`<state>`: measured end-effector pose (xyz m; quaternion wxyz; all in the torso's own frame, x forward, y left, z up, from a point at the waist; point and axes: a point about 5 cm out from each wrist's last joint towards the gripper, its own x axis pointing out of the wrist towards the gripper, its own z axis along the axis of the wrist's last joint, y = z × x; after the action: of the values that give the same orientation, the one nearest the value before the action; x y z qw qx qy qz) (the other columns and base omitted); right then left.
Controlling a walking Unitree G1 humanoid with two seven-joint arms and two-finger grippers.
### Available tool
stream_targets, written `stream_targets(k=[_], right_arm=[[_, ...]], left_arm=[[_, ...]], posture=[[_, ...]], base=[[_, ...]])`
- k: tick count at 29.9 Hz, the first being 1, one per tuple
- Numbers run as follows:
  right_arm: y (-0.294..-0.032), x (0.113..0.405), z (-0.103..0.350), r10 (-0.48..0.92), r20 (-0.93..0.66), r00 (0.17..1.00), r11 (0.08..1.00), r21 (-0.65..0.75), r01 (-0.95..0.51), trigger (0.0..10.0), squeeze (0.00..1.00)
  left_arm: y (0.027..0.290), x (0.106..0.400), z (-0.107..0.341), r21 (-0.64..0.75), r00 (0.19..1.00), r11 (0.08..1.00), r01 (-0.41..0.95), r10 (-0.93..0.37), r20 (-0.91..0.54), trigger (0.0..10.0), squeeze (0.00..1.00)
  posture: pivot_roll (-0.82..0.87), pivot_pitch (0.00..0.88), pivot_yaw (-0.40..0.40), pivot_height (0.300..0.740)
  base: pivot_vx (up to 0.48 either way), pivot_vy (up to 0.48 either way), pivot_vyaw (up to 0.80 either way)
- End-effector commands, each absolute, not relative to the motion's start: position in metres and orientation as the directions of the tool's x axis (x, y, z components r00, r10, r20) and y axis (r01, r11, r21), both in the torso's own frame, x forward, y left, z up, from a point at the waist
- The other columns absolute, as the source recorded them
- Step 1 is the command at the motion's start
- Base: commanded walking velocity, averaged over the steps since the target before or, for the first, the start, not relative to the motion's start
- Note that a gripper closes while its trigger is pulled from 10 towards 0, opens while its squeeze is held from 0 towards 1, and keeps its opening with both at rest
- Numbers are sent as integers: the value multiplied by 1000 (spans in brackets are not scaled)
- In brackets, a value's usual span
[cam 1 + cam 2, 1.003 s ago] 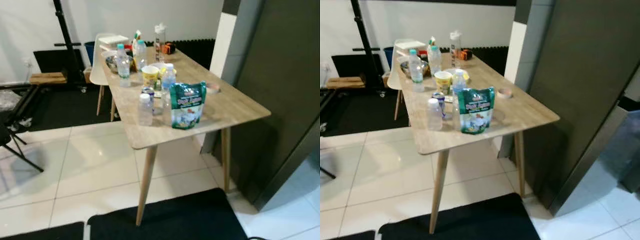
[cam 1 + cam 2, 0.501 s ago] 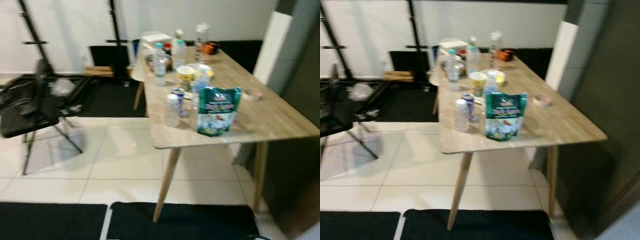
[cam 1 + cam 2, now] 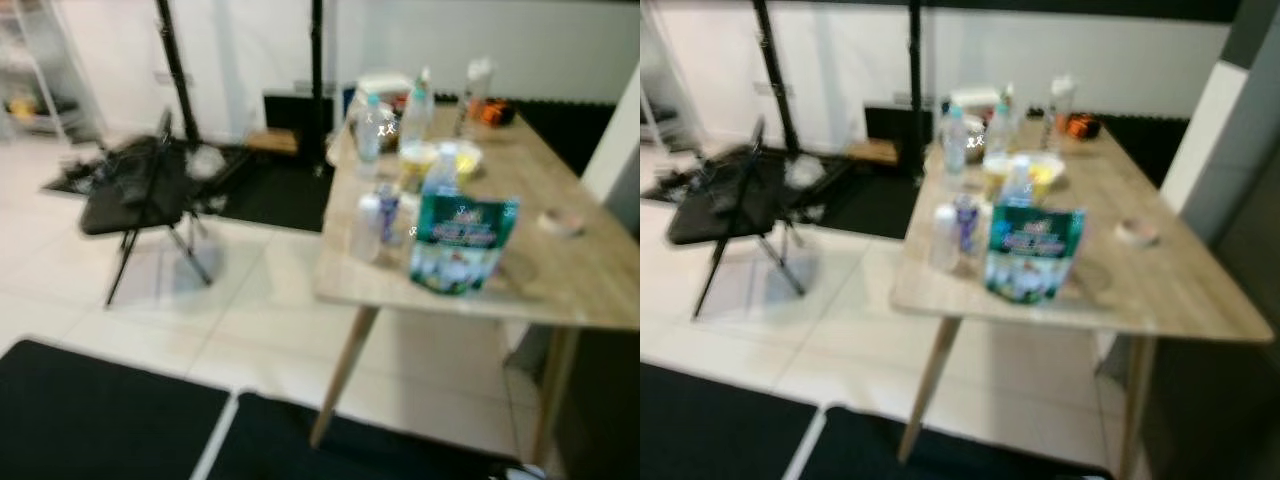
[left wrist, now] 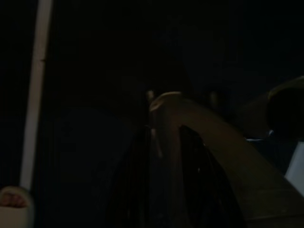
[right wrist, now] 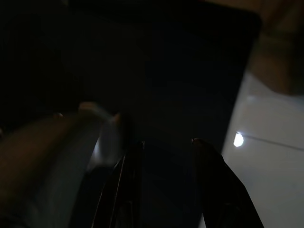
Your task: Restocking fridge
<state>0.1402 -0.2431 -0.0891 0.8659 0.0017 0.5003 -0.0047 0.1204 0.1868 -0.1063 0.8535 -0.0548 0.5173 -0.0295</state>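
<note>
Several items are grouped on a wooden table point(image 3: 560, 285) at right, all softened by blur. A green pouch point(image 3: 463, 244) is stood upright near the near edge; small bottles point(image 3: 366, 227) are set just left of it, taller bottles point(image 3: 954, 141) and a yellow cup point(image 3: 417, 165) farther back. Labels cannot be read. A black folding chair point(image 3: 140, 190) is placed at left on white tile. Left gripper point(image 4: 164, 137) and right gripper point(image 5: 164, 147) are shown in deep shade, fingers parted, well apart from the table goods.
</note>
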Motion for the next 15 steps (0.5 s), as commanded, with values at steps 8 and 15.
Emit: stream_targets(k=[8,15], right_arm=[[-247,138,-89,-23,-874,485,1000,-17,16,10000,0],[-246,137,-90,-24,-875,483,1000,-16,21,10000,0]], left_arm=[[188,122,-106,-110,472,993,-39,-79,-878,10000,0],[189,122,-106,-102,466,994,-32,-75,-882,10000,0]], posture=[[-81,20,-5,740],[-80,21,-4,740]], base=[[0,-51,0],[0,0,0]])
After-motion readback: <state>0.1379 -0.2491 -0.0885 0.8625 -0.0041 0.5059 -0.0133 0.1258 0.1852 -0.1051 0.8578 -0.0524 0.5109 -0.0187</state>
